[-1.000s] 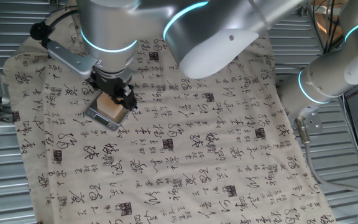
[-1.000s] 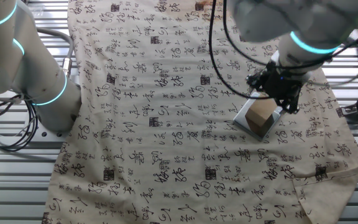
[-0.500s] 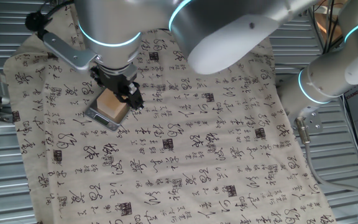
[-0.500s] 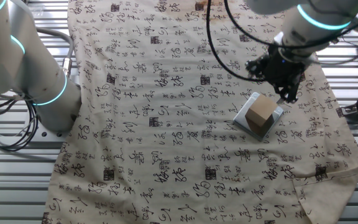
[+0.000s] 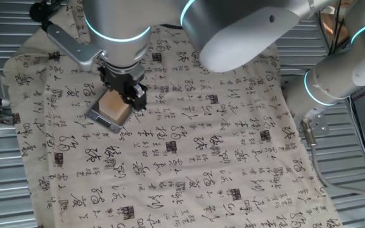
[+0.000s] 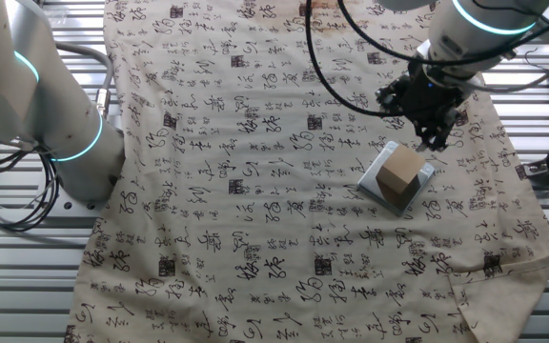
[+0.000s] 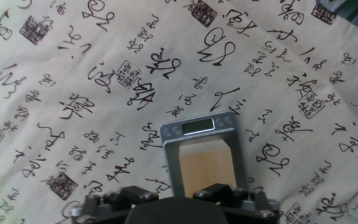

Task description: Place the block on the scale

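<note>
The small light tan wooden cube (image 6: 401,171), judged light, stiff and smooth-sided, is resting on the flat silver-grey digital scale (image 6: 421,180); opposite flat faces would be gripped. The two-finger gripper (image 6: 431,130) is being held above it, fingers apart and empty.

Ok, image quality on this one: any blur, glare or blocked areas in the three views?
Both fixed views are sharp and evenly lit, with no glare. In one fixed view the arm's housing hides the cloth's top edge. In the hand view the block and scale are clear, but the gripper body is a dark mass along the bottom edge.

Silver arm (image 5: 233,31), cyan rings, black gripper (image 5: 127,88)
</note>
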Controlling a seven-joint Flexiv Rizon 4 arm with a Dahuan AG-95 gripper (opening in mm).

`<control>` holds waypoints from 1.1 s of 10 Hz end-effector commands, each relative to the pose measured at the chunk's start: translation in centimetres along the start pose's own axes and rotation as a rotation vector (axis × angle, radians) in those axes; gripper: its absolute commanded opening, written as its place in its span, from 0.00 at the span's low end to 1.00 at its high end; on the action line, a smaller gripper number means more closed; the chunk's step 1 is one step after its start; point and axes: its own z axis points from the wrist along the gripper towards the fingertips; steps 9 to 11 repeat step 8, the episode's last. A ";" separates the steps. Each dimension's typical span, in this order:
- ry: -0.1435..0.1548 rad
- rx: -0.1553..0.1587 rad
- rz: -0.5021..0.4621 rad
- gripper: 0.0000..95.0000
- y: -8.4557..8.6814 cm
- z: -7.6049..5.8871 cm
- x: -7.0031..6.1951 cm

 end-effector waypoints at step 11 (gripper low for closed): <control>0.002 0.017 -0.004 0.00 0.2 -0.1 0.0</control>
